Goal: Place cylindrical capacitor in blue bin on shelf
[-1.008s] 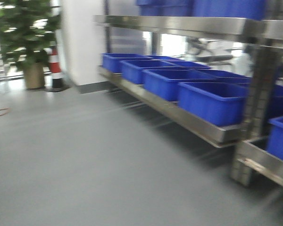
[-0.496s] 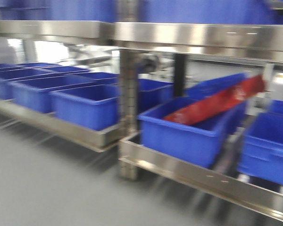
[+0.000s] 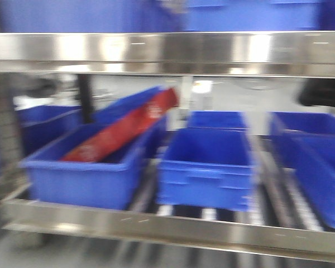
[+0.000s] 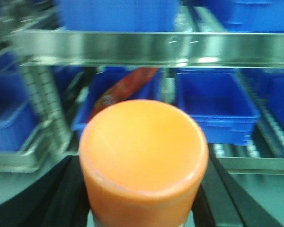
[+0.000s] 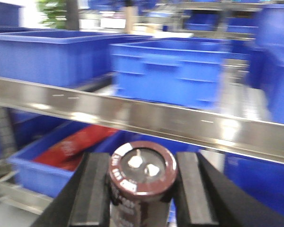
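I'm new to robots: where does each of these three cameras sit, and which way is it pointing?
Front-facing: on the robot, looking straight at the shelf and its blue bins; no part of the robot shows.
Left wrist: behind the left gripper, facing the shelf; dark fingers flank an orange cylinder.
Right wrist: behind the right gripper, facing the shelf; its pads clamp the cylindrical capacitor.
Shared: all three views show the red packet lying among those bins.

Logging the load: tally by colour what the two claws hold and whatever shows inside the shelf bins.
Orange cylinder, held: 1
Dark brown cylindrical capacitor, held: 1
Red packet, in a bin: 1
Total: 3
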Robot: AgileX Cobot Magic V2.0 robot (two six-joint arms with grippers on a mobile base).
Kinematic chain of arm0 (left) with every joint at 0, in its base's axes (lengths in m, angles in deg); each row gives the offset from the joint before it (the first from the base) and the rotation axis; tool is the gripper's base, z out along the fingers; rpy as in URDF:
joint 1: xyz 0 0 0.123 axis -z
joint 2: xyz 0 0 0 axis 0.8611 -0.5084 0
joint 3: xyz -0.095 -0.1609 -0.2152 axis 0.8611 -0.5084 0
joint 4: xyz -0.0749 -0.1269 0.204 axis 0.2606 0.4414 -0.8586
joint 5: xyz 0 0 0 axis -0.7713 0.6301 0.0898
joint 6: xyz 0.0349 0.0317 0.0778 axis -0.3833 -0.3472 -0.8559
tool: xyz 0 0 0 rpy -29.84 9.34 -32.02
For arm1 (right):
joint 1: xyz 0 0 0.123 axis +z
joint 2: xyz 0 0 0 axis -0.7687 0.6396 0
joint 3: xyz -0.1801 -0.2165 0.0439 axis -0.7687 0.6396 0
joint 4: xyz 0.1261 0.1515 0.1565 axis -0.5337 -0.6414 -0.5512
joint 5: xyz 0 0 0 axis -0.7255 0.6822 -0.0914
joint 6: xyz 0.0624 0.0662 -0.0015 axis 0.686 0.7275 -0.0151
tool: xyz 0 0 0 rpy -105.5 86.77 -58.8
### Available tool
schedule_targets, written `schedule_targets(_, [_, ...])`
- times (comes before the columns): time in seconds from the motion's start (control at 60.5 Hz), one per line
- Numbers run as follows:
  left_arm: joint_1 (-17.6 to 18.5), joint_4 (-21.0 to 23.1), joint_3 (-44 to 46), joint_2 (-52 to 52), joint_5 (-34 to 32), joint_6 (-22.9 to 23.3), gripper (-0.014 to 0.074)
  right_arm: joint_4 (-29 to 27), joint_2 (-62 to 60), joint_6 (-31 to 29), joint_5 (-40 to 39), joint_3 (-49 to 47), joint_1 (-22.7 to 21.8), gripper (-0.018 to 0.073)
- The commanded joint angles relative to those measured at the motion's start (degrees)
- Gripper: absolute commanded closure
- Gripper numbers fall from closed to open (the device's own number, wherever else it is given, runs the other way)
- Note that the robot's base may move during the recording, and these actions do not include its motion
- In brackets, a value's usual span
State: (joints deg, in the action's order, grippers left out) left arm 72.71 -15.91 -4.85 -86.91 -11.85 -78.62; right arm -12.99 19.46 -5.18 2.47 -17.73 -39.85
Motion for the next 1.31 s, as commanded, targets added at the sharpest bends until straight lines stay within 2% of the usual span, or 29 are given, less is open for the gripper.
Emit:
schedule_targets(0.0, [0.04, 0.12, 0.41, 0.23, -1.11, -0.06, 0.0707, 0.46, -0.07, -0.07, -1.42, -0.24, 0.17, 0.0708])
schedule_targets(1.288, [0.04, 0.12, 0.41, 0.23, -1.11, -0.06, 0.0707, 0.46, -0.07, -0.07, -1.42, -0.24, 0.17, 0.0708])
